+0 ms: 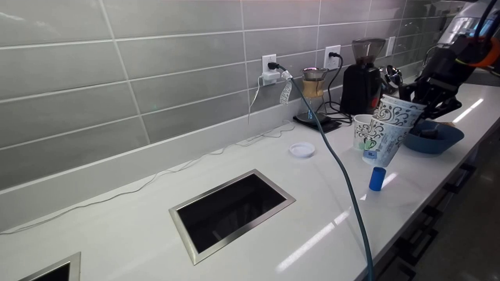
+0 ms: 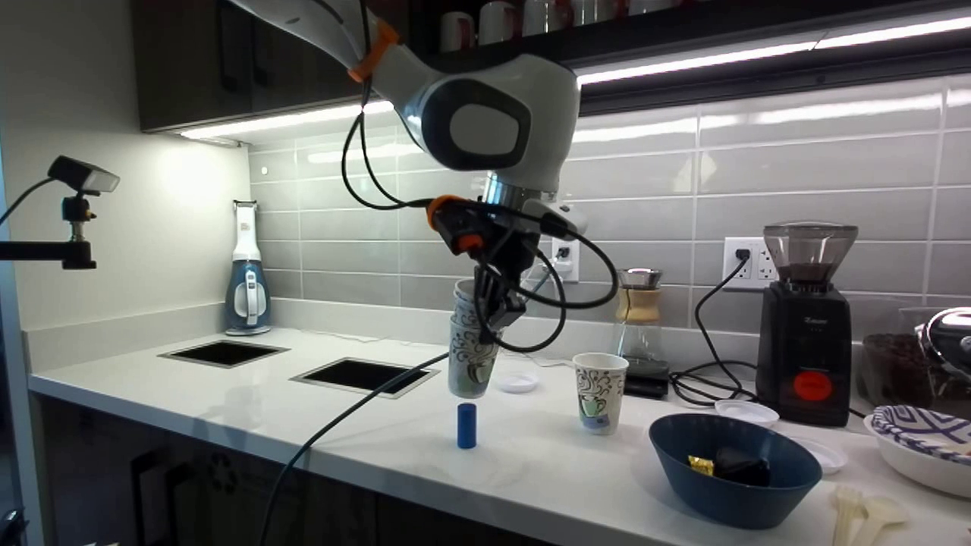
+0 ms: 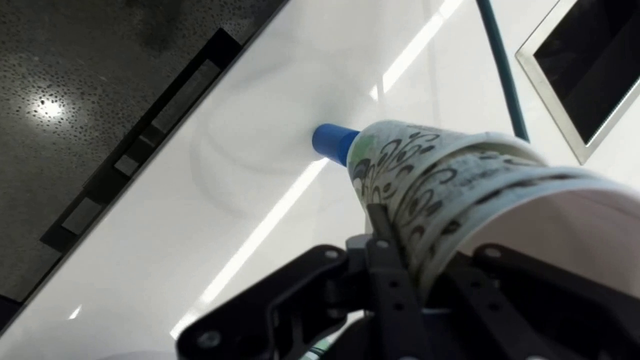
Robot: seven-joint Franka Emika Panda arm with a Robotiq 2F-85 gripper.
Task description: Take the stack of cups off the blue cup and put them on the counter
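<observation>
Wrist view shows my end effector (image 3: 422, 272) gripping the stack of cups (image 1: 394, 134) by the wall near the upper rims; one finger (image 3: 390, 272) lies along the outside, and the tip of the other is hidden at the mouth. The stack is nested, tapered white cups with rolled rims and dark scrollwork over blue-green tints; I cannot count them reliably. It leans off vertical, its base just above the blue cup (image 2: 466, 426), with a thin gap visible in an exterior view.

I record the blue cup as a small plain cylinder, upright on the tabletop (image 1: 129, 218). From the wrist, the stack's base covers part of it; I cannot tell whether it is hollow.

The tabletop is glossy white, streaked with reflections. One metal-framed cut-out (image 1: 234, 210) shows whole; a second cut-out (image 1: 58, 271) is cropped in an exterior view. A single patterned cup (image 2: 601, 390) stands apart from the stack, which partly hides it in an exterior view (image 1: 362, 130). The dark blue bowl (image 2: 721, 504) flares upward; its black contents (image 2: 742, 466) I cannot identify.
</observation>
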